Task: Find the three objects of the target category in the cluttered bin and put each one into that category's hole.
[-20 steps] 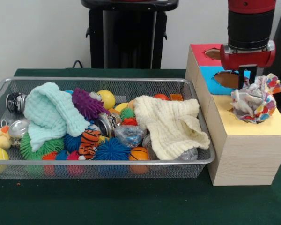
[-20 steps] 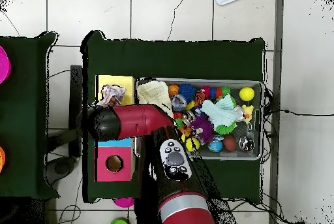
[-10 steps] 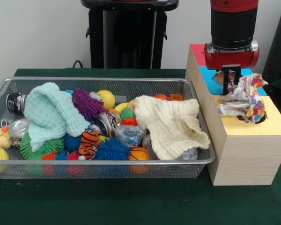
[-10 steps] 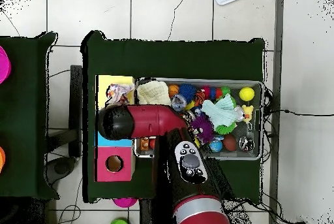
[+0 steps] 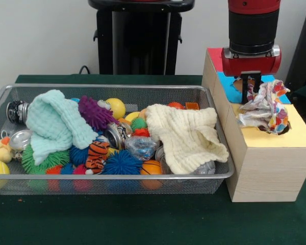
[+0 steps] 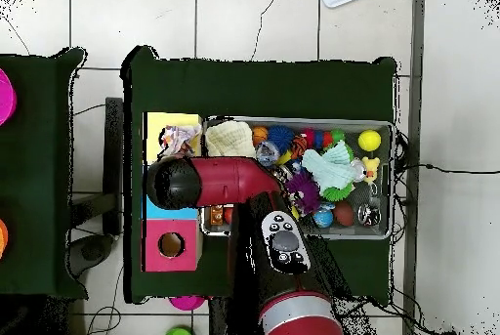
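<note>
A silver wire-mesh bin (image 5: 112, 176) heaped with rubbery spiky balls and other small toys sits beside a pale wooden sorting box (image 5: 268, 163) topped in red, blue and yellow panels. In the bin, a cream knitted cloth (image 5: 186, 135) sprawls at the box end and a mint-green knitted cloth (image 5: 53, 125) drapes the other. Above the box hangs the red and black arm's gripper (image 5: 251, 88), its dark fingers appearing to pinch the upper edge of a crumpled multicoloured patterned cloth (image 5: 265, 109), though how wide they stand cannot be read. The cloth sags onto the yellow panel just beside the bin, its long axis slanting down away from the fingers, its loose end pointing away from the bin. Bunched this wide, it could likely snag on the hole's rim or slump over the box edge if let go off-centre.
</note>
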Robot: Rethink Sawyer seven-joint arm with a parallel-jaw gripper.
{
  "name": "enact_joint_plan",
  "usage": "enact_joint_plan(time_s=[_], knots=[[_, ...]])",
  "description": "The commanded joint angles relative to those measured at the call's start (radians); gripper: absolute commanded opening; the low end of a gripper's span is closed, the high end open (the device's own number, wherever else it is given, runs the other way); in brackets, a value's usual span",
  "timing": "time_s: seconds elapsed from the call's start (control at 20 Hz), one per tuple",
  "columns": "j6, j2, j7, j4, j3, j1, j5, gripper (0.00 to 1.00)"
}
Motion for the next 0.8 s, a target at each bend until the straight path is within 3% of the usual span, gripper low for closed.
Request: enact_joint_plan(time_s=[0.05, 0.8], knots=[[-0.029, 0.069, 0.126, -0.022, -0.026, 0.046, -0.018, 0.0], [0.053, 0.044, 0.146, -0.076, -0.047, 0.095, 0.044, 0.0]])
